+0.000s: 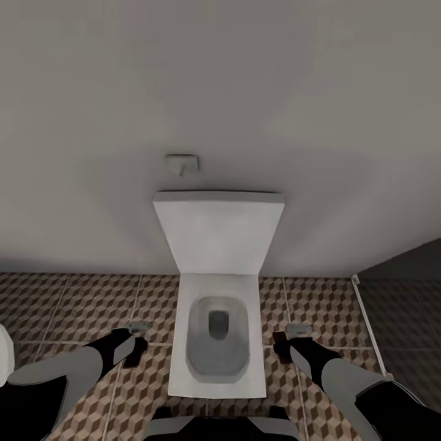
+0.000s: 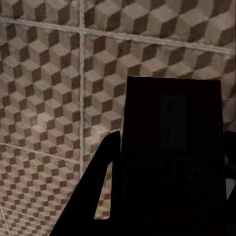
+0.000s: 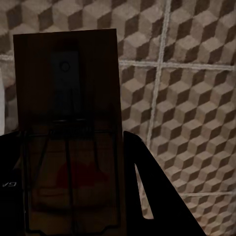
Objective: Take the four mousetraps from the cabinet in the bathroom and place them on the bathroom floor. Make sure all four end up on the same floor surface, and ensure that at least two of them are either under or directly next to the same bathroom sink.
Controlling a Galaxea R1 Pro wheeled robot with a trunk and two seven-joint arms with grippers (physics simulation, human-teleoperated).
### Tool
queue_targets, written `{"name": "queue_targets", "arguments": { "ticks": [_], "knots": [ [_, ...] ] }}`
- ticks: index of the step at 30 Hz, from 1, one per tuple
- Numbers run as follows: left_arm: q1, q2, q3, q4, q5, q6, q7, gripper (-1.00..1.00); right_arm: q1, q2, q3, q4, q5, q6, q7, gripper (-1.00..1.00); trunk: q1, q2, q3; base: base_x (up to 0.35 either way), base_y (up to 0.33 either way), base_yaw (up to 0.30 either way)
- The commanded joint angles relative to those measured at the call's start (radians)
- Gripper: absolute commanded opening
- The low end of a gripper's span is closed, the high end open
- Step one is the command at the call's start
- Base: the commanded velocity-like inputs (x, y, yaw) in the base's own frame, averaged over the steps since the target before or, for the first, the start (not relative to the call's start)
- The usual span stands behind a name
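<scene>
We hold a mousetrap (image 2: 169,147) clamped between the fingers of our left gripper (image 2: 167,196), its dark wooden slab jutting out past the fingertips above the bathroom floor (image 2: 44,98). Our right gripper (image 3: 73,196) grips a second mousetrap (image 3: 69,98) the same way, its thin wire frame lying near the fingers. In the head view both grippers hang low over the cube-patterned tiles, and between them stands a white toilet (image 1: 217,343) with its lid raised against the grey wall (image 1: 220,79).
</scene>
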Motion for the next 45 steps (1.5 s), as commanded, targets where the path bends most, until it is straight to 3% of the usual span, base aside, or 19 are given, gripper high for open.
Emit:
{"name": "queue_targets", "arguments": {
  "ticks": [1,10,17,23,29,45],
  "knots": [
    [0.0,0.0,0.0,0.0,-0.002,-0.003,0.002,-1.0,0.0,0.0,0.0,0.0,-0.003,-0.001,-0.001,-1.0,0.0,0.0,-0.002,0.165,0.0,0.0],
    [0.007,0.001,0.0,-0.011,-0.003,-0.045,0.001,-1.0,0.0,-0.001,-0.002,0.002,-0.006,-0.053,-0.003,-1.0,0.0,0.0,-0.016,0.032,0.0,0.0],
    [0.018,0.002,-0.001,-0.014,-0.005,-0.118,0.0,-1.0,-0.001,-0.001,-0.002,0.003,-0.007,-0.077,-0.006,-1.0,0.0,0.0,-0.027,0.001,0.0,0.0],
    [0.02,0.002,-0.001,-0.031,-0.005,-0.126,0.0,-1.0,-0.001,-0.001,-0.002,0.004,-0.009,-0.094,-0.015,-1.0,0.0,0.0,-0.036,0.0,0.0,0.001],
    [0.028,0.002,-0.001,-0.058,-0.005,-0.146,-0.001,-1.0,0.0,0.004,-0.002,0.003,-0.008,-0.099,-0.071,-1.0,0.0,0.0,-0.046,0.0,0.0,0.044],
    [0.029,0.002,-0.001,-0.067,-0.019,-0.152,-0.001,-1.0,0.0,0.006,-0.002,0.005,-0.009,-0.118,-0.08,-1.0,0.0,0.0,-0.071,0.0,0.0,0.063]
  ]
}}
